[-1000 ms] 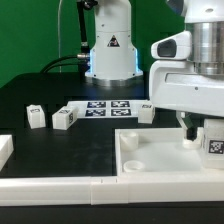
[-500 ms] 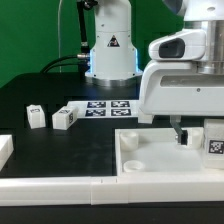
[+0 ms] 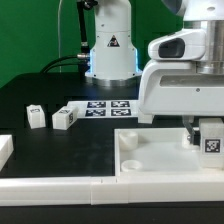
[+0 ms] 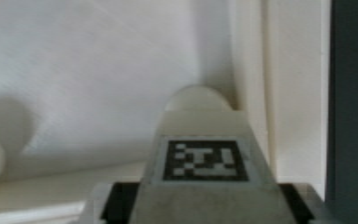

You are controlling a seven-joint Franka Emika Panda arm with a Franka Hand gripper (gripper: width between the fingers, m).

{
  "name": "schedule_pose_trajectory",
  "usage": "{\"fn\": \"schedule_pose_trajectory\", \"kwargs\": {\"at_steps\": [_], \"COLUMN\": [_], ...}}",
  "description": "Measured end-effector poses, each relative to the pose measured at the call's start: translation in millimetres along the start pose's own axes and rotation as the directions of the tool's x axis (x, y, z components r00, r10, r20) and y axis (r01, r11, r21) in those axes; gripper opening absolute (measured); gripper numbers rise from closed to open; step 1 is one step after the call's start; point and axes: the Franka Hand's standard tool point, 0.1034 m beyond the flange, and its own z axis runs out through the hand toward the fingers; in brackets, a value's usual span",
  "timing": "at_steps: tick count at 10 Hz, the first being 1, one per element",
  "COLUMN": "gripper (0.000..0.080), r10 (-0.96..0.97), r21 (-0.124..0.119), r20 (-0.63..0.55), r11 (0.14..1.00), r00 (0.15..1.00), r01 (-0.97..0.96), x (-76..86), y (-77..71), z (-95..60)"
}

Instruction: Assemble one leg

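We see the two-finger gripper (image 3: 205,132) clamped on the small white plastic tagged leg (image 3: 212,141), holding it between its fingers (image 4: 108,201) just over the large flat white square panel (image 3: 150,158), near a corner.

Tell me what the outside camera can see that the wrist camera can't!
Only the exterior view shows the two loose legs on the black table, the marker board behind them, the arm's base and the green wall. Only the wrist view shows the held leg close up, with a dark finger on each side of it. Both show that tagged leg in the gripper and the big white panel under it.
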Motion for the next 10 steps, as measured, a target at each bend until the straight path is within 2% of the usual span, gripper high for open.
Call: {"fn": "schedule_pose_trajectory", "kwargs": {"at_steps": [1, 2, 5, 6, 9, 10], "gripper": [0.0287, 0.0287, 0.0287, 0.0287, 0.0288, 0.0288], "r10": [0.000, 0.094, 0.496, 0.594, 0.858, 0.919], "r21": [0.000, 0.000, -0.002, -0.001, -0.003, -0.004], "r20": [0.000, 0.001, 0.001, 0.003, 0.008, 0.010], "r11": [1.000, 0.996, 0.868, 0.805, 0.513, 0.393], "r00": [1.000, 0.996, 0.868, 0.805, 0.513, 0.393], "r01": [0.000, -0.094, -0.496, -0.594, -0.858, -0.919], "x": [0.1, -0.4, -1.9, -1.9, -2.7, -3.6], "y": [0.3, 0.0, -1.7, -1.4, -1.9, -3.7], "z": [0.0, 0.6, 1.1, 1.5, 1.8, 2.0]}}
